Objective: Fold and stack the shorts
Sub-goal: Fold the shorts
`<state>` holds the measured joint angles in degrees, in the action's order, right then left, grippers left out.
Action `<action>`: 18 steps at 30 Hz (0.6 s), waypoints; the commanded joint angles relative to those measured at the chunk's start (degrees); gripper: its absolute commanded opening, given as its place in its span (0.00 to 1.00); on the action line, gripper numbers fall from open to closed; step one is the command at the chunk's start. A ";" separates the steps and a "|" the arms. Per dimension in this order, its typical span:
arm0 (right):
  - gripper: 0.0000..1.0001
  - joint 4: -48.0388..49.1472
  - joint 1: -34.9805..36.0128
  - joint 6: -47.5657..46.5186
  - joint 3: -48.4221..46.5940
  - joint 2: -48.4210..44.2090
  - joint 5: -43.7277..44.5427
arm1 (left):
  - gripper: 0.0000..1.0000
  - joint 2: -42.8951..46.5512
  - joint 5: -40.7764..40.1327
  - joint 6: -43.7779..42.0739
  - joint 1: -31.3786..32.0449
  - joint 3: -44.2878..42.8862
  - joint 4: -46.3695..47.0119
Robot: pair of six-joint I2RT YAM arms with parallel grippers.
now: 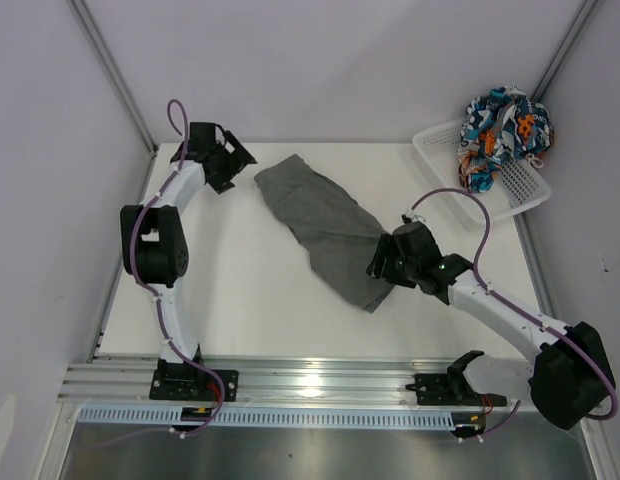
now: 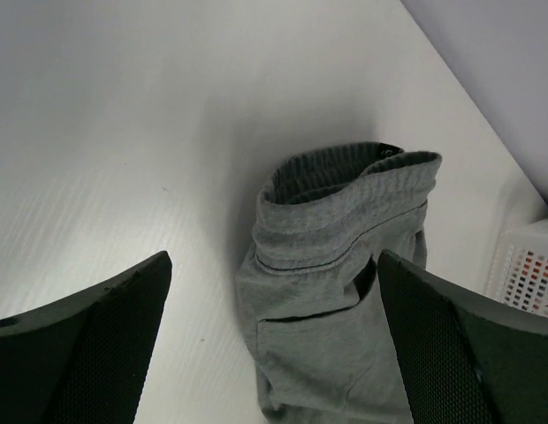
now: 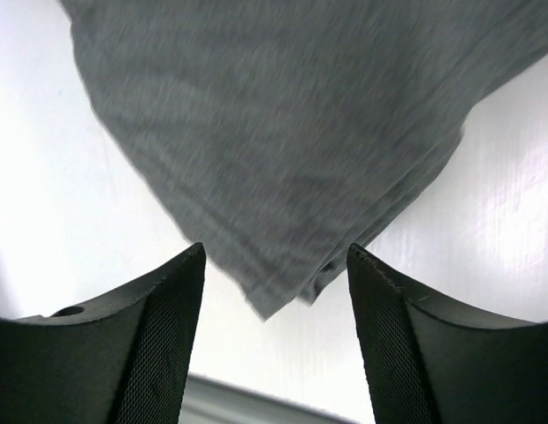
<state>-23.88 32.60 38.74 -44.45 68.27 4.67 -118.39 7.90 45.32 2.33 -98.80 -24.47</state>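
The grey shorts (image 2: pixel 336 265) carry a black waistband tag (image 2: pixel 386 149), illegible.

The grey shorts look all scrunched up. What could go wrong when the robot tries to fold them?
The right gripper hangs open over just the hem corner of the grey shorts. It might pinch only one layer, so the fold could come out crooked. The waistband in front of the open left gripper is bunched, so lumps could get folded in.
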 commanded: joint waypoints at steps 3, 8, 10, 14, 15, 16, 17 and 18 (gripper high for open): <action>0.69 -0.47 3.17 6.87 2.78 -3.75 -0.62 | 0.99 4.12 5.89 -3.92 -0.22 5.99 6.53; 0.70 4.18 2.91 13.10 8.05 -5.77 -6.94 | 0.99 4.66 8.44 -4.53 -0.22 9.59 10.75; 0.71 6.47 3.17 15.13 10.68 -7.70 -7.22 | 0.99 5.09 9.76 -4.45 -0.22 11.35 13.64; 0.75 6.74 3.17 16.72 11.66 -8.68 -6.77 | 0.99 5.27 10.73 -4.98 -0.13 13.20 15.33; 0.75 7.00 3.26 16.54 11.66 -8.42 -7.12 | 0.99 5.36 10.82 -5.07 -0.13 13.55 15.33; 0.75 7.00 3.17 16.63 11.58 -8.07 -7.48 | 0.99 5.36 10.73 -5.15 -0.13 13.64 15.24; 0.75 7.09 3.17 16.72 11.57 -7.37 -7.74 | 0.99 5.27 10.64 -5.24 -0.13 13.64 15.24; 0.75 7.27 3.08 16.89 11.66 -7.10 -8.26 | 0.99 5.27 10.64 -5.33 -0.13 14.07 15.41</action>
<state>-19.51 35.53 53.60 -32.62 61.08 -1.85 -117.19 16.99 41.74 2.33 -85.49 -12.38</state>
